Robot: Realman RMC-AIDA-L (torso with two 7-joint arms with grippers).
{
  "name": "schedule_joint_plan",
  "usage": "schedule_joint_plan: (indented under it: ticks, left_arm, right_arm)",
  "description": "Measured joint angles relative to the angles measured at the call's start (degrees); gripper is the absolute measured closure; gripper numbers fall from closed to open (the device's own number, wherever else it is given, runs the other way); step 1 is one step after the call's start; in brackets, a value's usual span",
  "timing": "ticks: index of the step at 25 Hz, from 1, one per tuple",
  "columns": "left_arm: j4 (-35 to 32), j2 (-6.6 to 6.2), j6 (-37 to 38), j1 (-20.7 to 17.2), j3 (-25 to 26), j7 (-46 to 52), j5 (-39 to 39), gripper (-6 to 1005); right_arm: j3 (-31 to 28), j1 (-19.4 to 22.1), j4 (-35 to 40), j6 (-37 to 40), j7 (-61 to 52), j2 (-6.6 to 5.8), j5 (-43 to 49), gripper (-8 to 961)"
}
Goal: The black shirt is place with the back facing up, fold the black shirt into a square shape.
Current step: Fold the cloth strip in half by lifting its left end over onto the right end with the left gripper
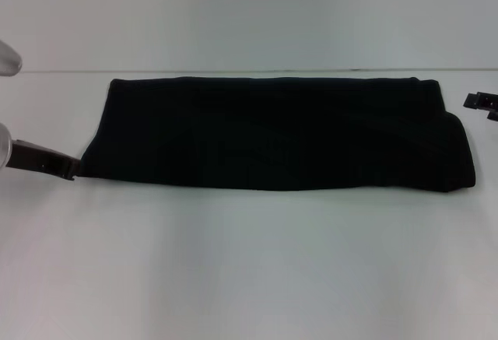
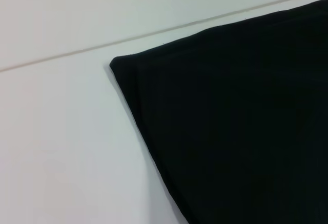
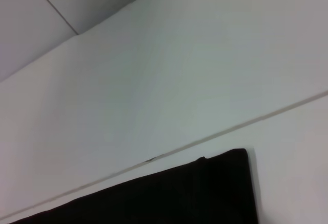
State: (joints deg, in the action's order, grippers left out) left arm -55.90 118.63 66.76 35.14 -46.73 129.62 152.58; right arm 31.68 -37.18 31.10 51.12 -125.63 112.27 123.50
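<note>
Though folded to a long band across the table, the shirt looks soft, light and limp; best taken at its end corners. Left gripper touches its near-left corner, right gripper just beside the far-right; left finger state indiscernible, right partly open.

the left gripper has a flat, dark brownish-black finger behind a rounded silver wrist; the right gripper shows only small black blocky parts.
</note>
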Motion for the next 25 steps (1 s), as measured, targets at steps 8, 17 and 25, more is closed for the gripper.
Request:
schedule_joint_plan:
  ticks: [8, 17, 25]
  left_arm:
    - [-0.80, 0.11, 0.20, -1.26, 0.25, 0.02, 0.02, 997]
    - [-0.89, 0.12, 0.48, -1.39, 0.24, 0.02, 0.32, 997]
    - [-0.89, 0.06, 0.47, -1.28, 0.23, 0.03, 0.23, 997]
  right_arm:
    - [-0.03, -0.27, 0.02, 0.84, 0.04, 0.01, -0.02, 331]
    - [0.15, -0.18, -0.22, 1.23, 0.13, -0.06, -0.02, 332]
    - [1.24, 0.36, -0.68, 6.46, 0.13, -0.95, 0.62, 333]
